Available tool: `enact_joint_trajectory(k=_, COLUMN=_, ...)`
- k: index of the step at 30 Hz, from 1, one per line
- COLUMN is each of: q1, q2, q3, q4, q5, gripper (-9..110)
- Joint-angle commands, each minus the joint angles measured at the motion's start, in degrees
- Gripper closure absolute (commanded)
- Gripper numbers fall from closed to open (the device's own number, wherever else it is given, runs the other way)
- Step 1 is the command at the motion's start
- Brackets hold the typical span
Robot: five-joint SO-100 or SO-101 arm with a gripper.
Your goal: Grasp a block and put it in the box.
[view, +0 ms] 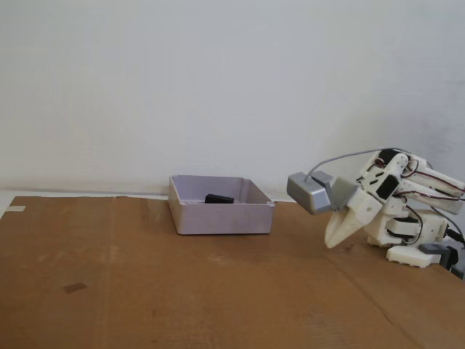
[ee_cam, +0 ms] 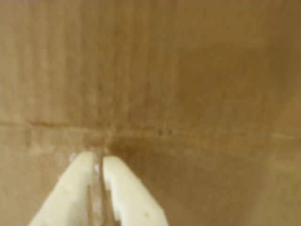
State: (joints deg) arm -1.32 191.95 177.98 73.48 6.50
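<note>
We see the claw (ee_cam: 102,160) closed and empty in the wrist view, its two cream fingers (ee_cam: 70,193) meeting at the tips with only a thin slit between them. It points down at the brown cardboard (ee_cam: 188,94) that covers the tabletop, just short of a crease (ee_cam: 51,125) that runs across the sheet beyond the tips. That view is blurred, and we can make out little else in it.

In the fixed view the claw (view: 332,243) sits at the right, tips low over the cardboard (view: 145,291), with the arm (view: 407,211) folded back behind it. A silver-grey camera (view: 311,192) with a grey cable (view: 349,157) rides just above the claw.

The box (view: 221,215) stands well apart from the claw, to its left in this view, on the far part of the cardboard near the white wall (view: 218,87). The block (view: 219,198) lies inside the box, against its back wall. A small dark mark (view: 74,288) shows on the cardboard much farther left of the claw.
</note>
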Motion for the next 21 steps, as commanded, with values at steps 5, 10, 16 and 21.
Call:
enact_joint_trajectory(k=5, q1=-0.18, q2=3.25, q3=2.37, q4=6.86, q5=-0.09, gripper=101)
enact_joint_trajectory(k=10, q1=-0.26, q2=3.16, q3=2.37, q4=12.13, q5=-0.09, gripper=101)
enact_joint_trajectory(k=16, q1=-0.35, q2=2.81, q3=2.37, q4=12.22, q5=-0.09, gripper=101)
enact_joint_trajectory(k=21, q1=-0.09, q2=2.81, q3=2.37, q4=12.22, q5=-0.09, gripper=101)
